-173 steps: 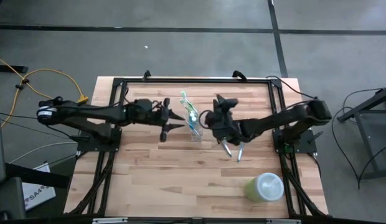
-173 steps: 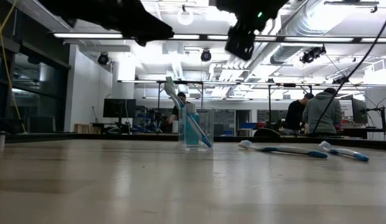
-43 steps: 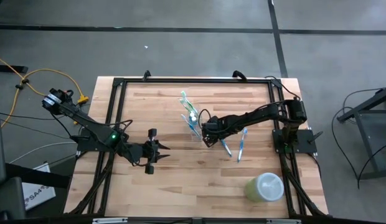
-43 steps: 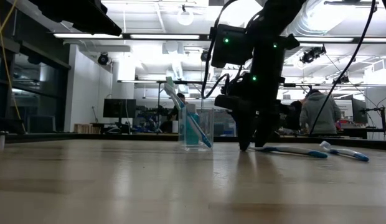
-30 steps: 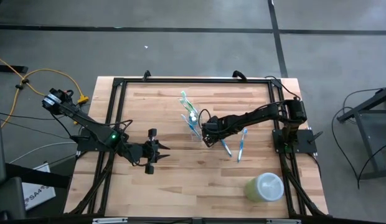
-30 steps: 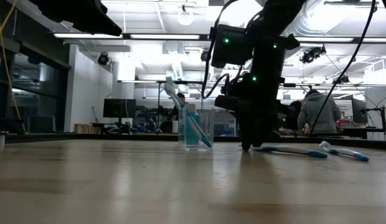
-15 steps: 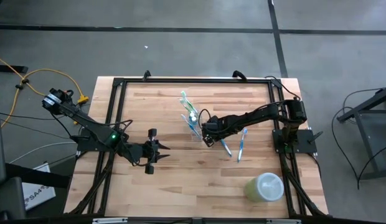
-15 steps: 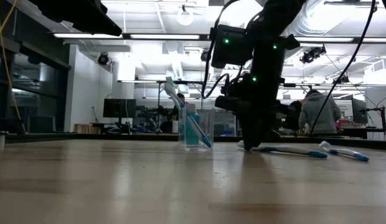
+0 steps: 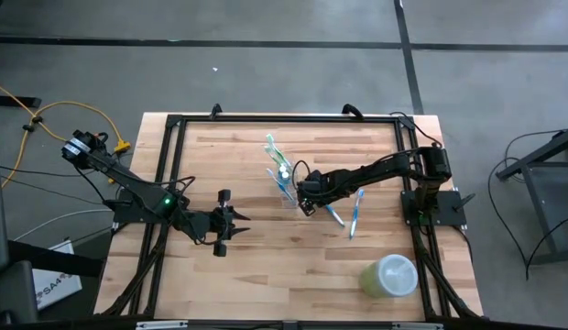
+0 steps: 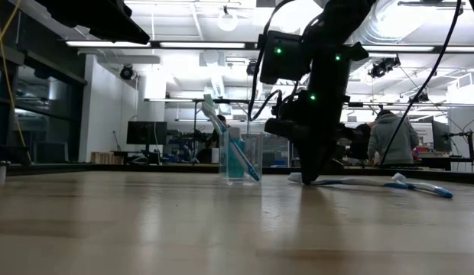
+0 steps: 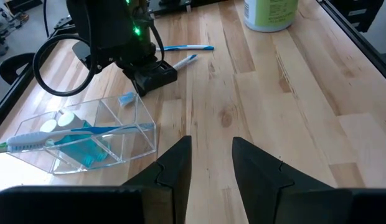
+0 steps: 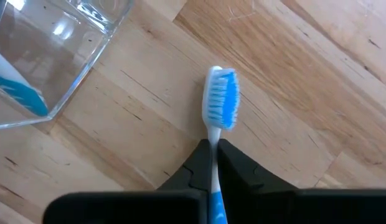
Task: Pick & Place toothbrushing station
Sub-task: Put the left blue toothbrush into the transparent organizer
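Observation:
A clear plastic cup [image 9: 286, 189] stands on the table's middle with toothbrushes [image 9: 276, 154] and small tubes leaning out of it. Right of it a blue-and-white toothbrush [image 9: 333, 216] lies on the wood, and my right gripper [image 9: 309, 202] is shut on it. A second toothbrush [image 9: 355, 213] lies beside it. My left gripper [image 11: 211, 155] hangs open above the table's left half, clear of everything, facing the cup [image 11: 87, 140]. My right gripper pinches the toothbrush's thin white neck [image 12: 213, 144], just behind the blue bristle head [image 12: 223, 99], between its two fingertips [image 12: 233, 163]. The fingers come steeply from above and lie across the brush. The handle [image 10: 359, 182] rests on the table.
A pale green round container [image 9: 390, 275] stands near the table's front right. A black frame [image 9: 284, 119] runs round the tabletop. Bare wood lies between the left gripper and the cup and along the near edge. People stand in the room beyond the table [image 10: 394, 137].
My right gripper has come down and shut its fingers on the toothbrush's neck. The brush's head end has shifted a little toward the cup as the fingers met.

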Controlling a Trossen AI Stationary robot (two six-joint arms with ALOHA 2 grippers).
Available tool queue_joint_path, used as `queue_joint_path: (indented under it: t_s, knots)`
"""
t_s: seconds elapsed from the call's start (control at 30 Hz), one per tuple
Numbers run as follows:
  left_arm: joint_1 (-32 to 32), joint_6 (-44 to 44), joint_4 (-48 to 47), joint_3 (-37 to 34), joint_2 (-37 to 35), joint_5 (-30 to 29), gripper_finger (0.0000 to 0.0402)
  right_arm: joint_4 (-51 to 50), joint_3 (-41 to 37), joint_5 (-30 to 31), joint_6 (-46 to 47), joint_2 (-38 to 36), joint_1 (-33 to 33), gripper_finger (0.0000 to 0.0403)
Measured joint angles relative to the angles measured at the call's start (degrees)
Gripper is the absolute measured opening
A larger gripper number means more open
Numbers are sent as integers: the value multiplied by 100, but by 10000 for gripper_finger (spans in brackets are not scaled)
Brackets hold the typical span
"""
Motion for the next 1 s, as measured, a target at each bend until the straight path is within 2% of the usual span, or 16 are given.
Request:
queue_joint_path:
  t_s: [0.47,1.0]
  knots:
    - [-2,-15,-2,0,0,0,110,13,2,-388,0,-12,-122,5]
    - [-2,-11,-2,-2,0,2,110,180,-22,-452,-149,-263,-192,3]
